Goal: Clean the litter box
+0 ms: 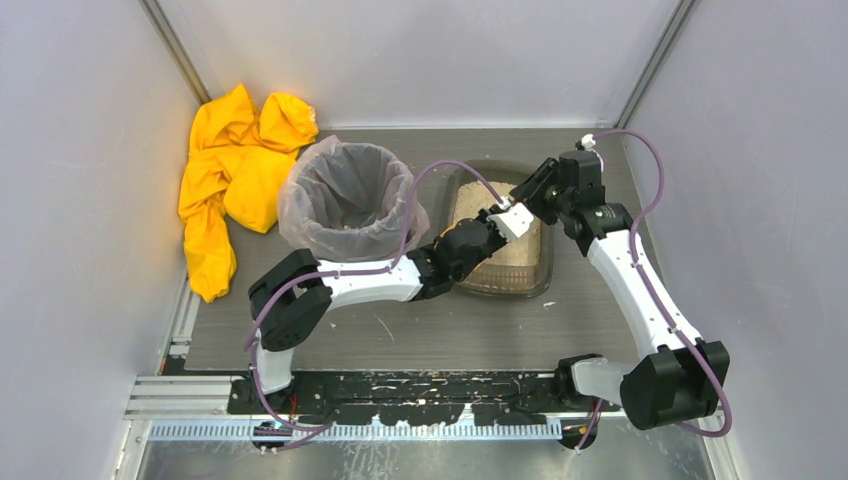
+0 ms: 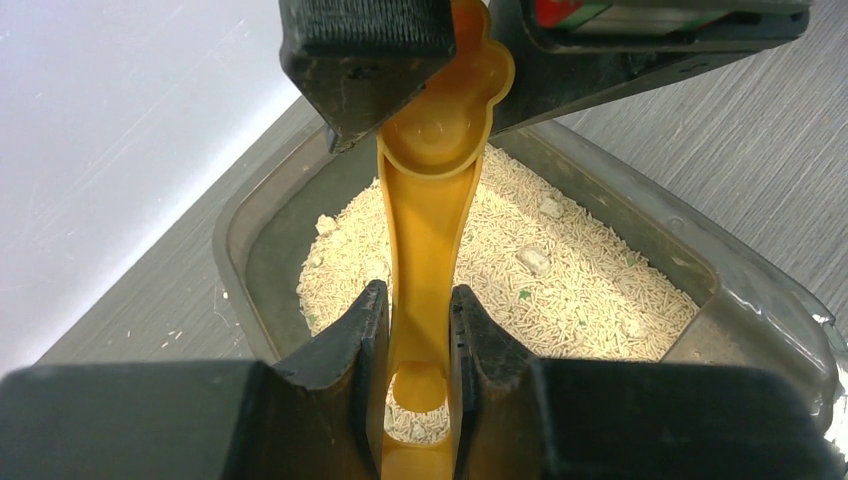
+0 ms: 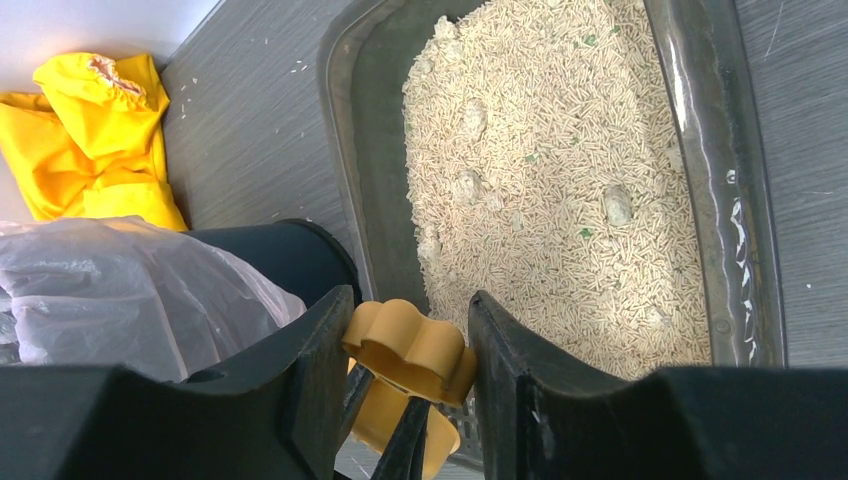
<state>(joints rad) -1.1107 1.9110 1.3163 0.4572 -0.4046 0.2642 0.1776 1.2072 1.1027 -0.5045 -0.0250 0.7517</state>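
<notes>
A grey tabletop (image 1: 400, 340) seen from above, with two robot arms reaching in from its near edge. A crumpled yellow cloth (image 1: 235, 170) lies at the far left. Just right of it stands a round bin (image 1: 340, 190) lined with a clear bag. The litter box (image 3: 372, 150), a shallow dark tray, sits right of the bin towards the far side, close to it but apart, and holds beige litter (image 3: 540, 150). Both arms meet over the middle of the box. The left hand (image 2: 418, 330) is closed firmly on the shaft of an orange scoop (image 2: 425, 220). The right hand (image 3: 410, 330) has its fingers narrowly set on either side of the scoop's lobed handle end and appears to pinch it. The scoop's head is hidden, so whether it carries anything cannot be told. Several pale clumps (image 3: 616, 205) lie on the litter, and loose grains (image 1: 385, 325) dot the tabletop. Judging by this, the cleaning is at an early or middle stage: the scoop is in hand, but the clumps remain to be lifted out and tipped into the bin.
</notes>
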